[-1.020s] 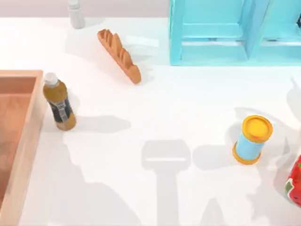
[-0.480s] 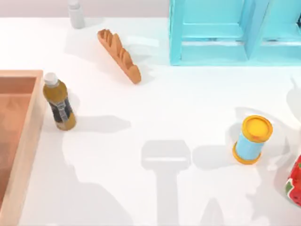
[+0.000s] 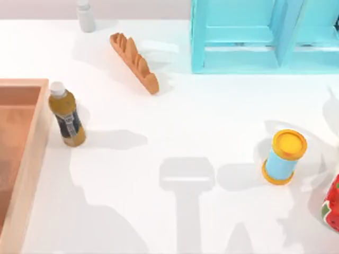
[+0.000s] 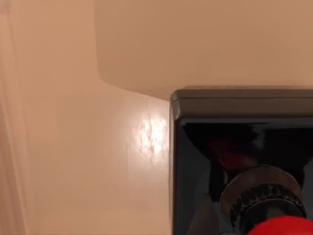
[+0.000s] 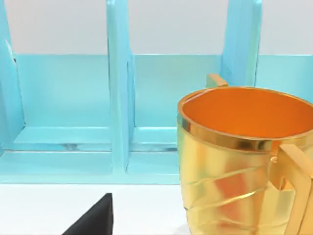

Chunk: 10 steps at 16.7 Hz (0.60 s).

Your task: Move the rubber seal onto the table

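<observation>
Top view: white table [image 3: 212, 111], tea bottle [image 3: 67, 115] left of centre beside wooden tray [image 3: 29, 159], baguette [image 3: 134, 62] upper middle | Left wrist view: rubber seal [image 4: 244, 166] lower right on tray floor | Right wrist view: gold cup [image 5: 244, 161] before blue shelf [image 5: 117, 98] | grippers' finger state cannot be told

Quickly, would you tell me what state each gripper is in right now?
Left gripper: cannot be told, close above the rubber seal.
Right gripper: cannot be told.

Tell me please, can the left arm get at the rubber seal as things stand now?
Probably yes. The left wrist view looks straight down on the rubber seal, its black base and red knob close beneath the camera, on the tan tray floor, and nothing stands in between.
</observation>
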{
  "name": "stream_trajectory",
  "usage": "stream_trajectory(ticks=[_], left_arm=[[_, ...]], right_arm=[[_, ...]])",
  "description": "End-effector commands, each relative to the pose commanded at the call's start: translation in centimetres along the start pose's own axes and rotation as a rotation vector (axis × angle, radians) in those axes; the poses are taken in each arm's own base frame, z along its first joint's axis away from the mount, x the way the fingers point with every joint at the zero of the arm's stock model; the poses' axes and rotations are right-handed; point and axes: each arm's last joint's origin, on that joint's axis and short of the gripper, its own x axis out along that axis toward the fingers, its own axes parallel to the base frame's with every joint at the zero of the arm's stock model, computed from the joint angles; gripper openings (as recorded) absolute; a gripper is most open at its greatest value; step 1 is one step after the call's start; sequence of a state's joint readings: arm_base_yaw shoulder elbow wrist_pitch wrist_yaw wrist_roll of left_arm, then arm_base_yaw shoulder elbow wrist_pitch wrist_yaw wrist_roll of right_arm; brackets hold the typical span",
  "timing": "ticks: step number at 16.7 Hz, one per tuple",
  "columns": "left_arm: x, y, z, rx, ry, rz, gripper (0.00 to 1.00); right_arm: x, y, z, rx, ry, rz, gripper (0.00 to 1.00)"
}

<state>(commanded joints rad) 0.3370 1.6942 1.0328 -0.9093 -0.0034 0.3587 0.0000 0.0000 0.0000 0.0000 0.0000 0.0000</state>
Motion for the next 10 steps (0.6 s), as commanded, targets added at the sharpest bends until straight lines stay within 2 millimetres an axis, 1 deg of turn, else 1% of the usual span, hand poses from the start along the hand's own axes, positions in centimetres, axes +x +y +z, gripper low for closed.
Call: stream_trajectory(ticks=[2,3,10], left_arm=[[0.0,0.0,0.0,0.0,0.0,0.0,0.02],[0.0,0.0,0.0,0.0,0.0,0.0,0.0],[0.0,0.0,0.0,0.0,0.0,0.0,0.0]], right_arm=[[0.0,0.0,0.0,0.0,0.0,0.0,1.0],[0.0,0.0,0.0,0.0,0.0,0.0,1.0],[0.0,0.0,0.0,0.0,0.0,0.0,1.0]])
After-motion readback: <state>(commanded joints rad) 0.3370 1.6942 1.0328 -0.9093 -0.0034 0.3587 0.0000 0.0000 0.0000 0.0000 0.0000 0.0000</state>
